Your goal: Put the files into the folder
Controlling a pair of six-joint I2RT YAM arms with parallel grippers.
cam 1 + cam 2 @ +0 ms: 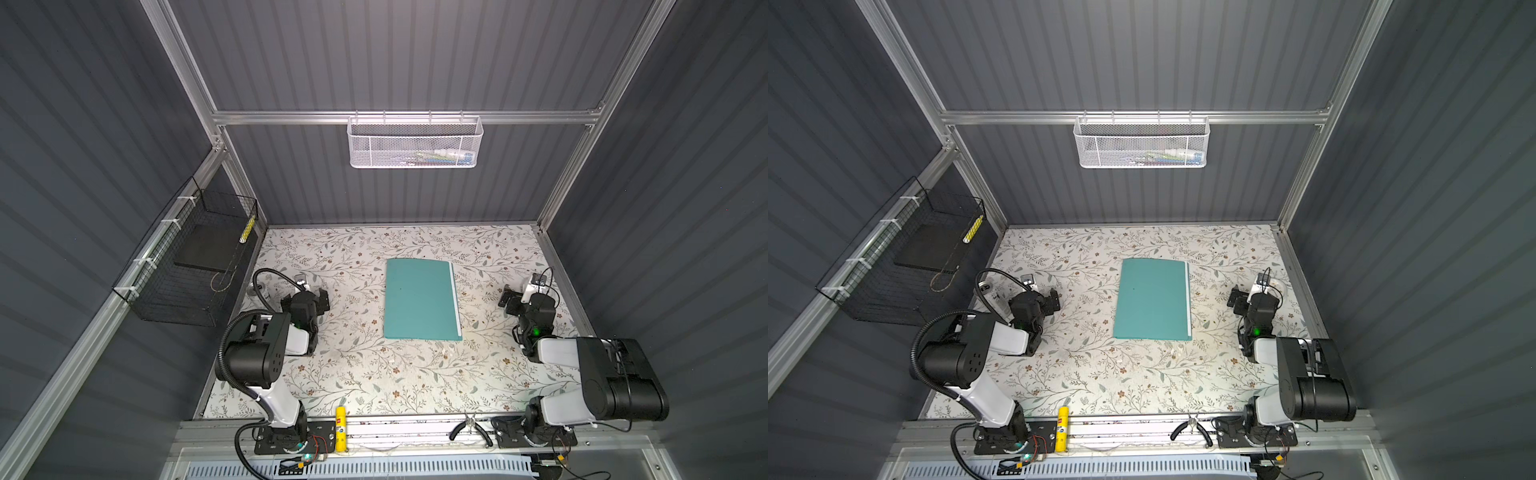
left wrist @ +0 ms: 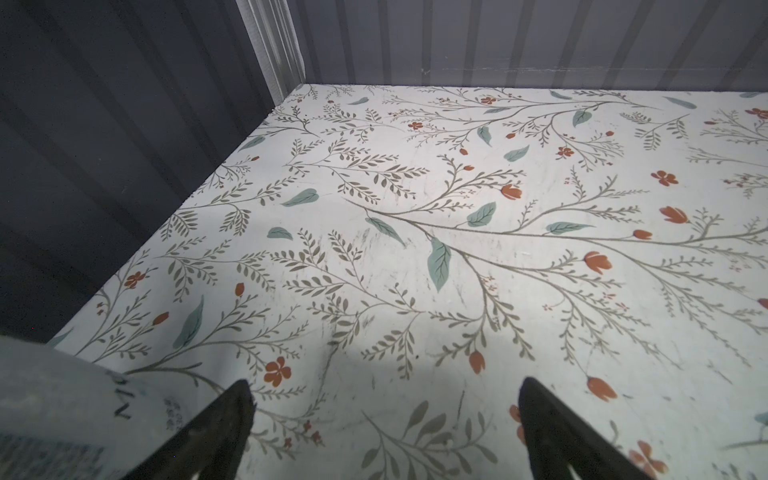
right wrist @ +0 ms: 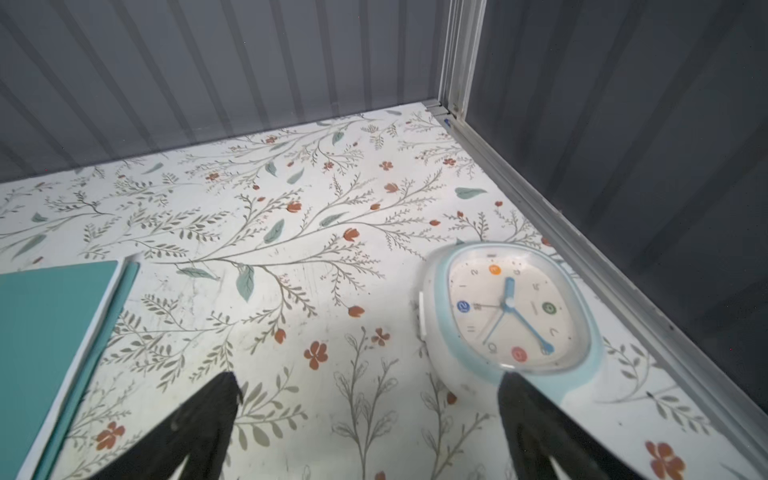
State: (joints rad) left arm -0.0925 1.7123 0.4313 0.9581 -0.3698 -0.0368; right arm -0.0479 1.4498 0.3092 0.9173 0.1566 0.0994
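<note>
Your folder [image 1: 417, 299] is lying flat and closed in the middle of the floral worktop [image 1: 353, 374], with patterned surface showing on all four of its sides. Its long axis is running straight from your near rail toward the back wall, short edges square to that wall. The files [image 3: 92, 332] are peeking out as a thin white strip between the teal covers, along the long edge facing your right arm, so that is the side the opening is pointing to.

Your left hand [image 1: 306, 293] is hovering well apart from the folder's left edge, released, its fingers [image 2: 232, 415] spread wide over bare worktop. A pale printed object [image 2: 54, 407] is sitting just beside it on the wall side; what it is, you cannot tell.

Your right hand [image 1: 524, 296] is hovering well apart from the opening edge, released too and spread wide. A clock [image 3: 511, 316] is lying face up just beside its outer finger, between the hand and the side rail [image 3: 582, 249], so room is tighter there. A glue stick [image 1: 340, 428] and pliers [image 1: 469, 428] are resting on the near rail
</note>
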